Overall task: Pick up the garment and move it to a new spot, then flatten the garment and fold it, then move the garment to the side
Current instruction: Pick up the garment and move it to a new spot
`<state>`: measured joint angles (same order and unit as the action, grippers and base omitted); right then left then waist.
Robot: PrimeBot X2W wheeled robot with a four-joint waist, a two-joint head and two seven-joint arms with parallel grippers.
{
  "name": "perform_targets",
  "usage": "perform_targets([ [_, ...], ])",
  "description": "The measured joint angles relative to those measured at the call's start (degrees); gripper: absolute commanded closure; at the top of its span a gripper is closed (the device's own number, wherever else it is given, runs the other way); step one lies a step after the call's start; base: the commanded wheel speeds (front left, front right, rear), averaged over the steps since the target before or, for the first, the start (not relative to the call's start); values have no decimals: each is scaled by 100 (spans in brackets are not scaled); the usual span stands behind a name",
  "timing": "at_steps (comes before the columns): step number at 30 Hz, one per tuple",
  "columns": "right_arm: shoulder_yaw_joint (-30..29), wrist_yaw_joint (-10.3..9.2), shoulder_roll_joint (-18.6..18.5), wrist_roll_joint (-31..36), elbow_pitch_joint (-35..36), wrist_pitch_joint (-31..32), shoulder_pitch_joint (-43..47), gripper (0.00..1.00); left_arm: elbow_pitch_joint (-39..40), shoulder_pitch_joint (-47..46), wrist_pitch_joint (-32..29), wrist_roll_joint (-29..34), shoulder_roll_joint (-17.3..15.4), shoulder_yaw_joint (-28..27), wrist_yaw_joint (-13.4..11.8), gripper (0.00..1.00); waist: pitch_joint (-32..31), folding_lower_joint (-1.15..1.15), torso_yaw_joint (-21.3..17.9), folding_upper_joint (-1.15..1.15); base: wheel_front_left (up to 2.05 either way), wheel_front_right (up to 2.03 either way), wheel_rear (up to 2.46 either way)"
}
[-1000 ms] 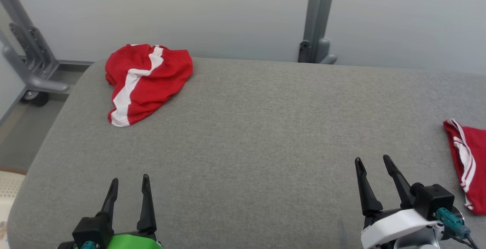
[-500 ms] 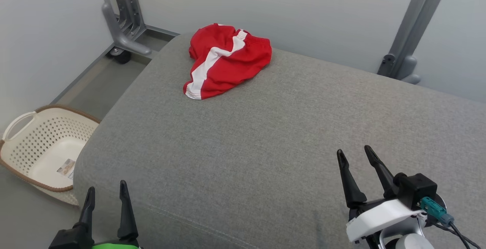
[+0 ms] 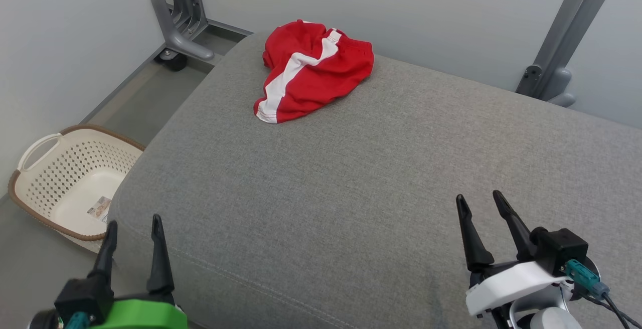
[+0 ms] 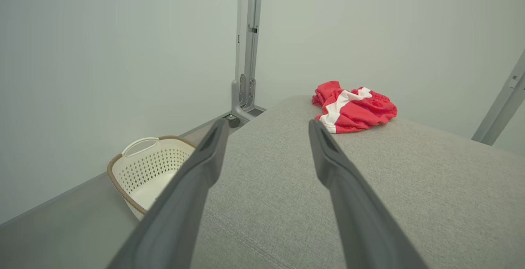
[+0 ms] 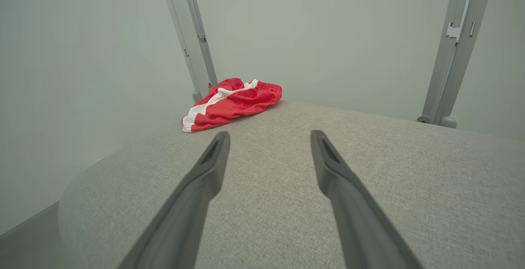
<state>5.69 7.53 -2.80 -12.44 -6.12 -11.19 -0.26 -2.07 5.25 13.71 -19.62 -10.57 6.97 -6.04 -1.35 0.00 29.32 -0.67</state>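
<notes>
**Left gripper** point(image 3: 134, 221): 7 o'clock in the head view, above the near left corner of the grey cushion point(image 3: 326, 193). Fingers spread wide, nothing between them.

**Right gripper** point(image 3: 477, 196): 5 o'clock, over the cushion. Fingers likewise spread, nothing held.

**Garment** point(image 3: 321, 73): red with a white stripe, a crumpled heap at the cushion's far left corner, 12 o'clock in the head view. It is at 1 o'clock from the left gripper and 11 o'clock from the right, well apart from both.

**Basket** point(image 3: 75, 168): cream, perforated, brown-rimmed, on the floor at 9 o'clock, beside the cushion.

**Hazards, as judged:**
- The heap lies close to the far edge, so a nudging approach may push it off the back.
- A pinch that takes only the top layer may let the rest trail or slip loose.
- Fingers driven too deep may snag the cushion cover.
- The reach is long, so aim may suffer.

**Writing:** a sticker point(image 3: 102, 207) on the basket floor, its print too small to read. No legible brand on the garment.
</notes>
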Motion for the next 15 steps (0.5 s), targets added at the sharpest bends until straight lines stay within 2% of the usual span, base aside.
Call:
perform_targets([
  [10, -296, 0, 4, 291, 459, 215, 4, 0, 576, -1387, -681, 158, -762, -141, 259, 0, 236, 0, -79, 0, 0, 0, 0],
  [15, -416, 0, 2, 539, 838, 420, -200, 0, 602, -2437, -1157, 97, -1145, -247, 504, 0, 594, 0, -246, 0, 0, 0, 0],
])
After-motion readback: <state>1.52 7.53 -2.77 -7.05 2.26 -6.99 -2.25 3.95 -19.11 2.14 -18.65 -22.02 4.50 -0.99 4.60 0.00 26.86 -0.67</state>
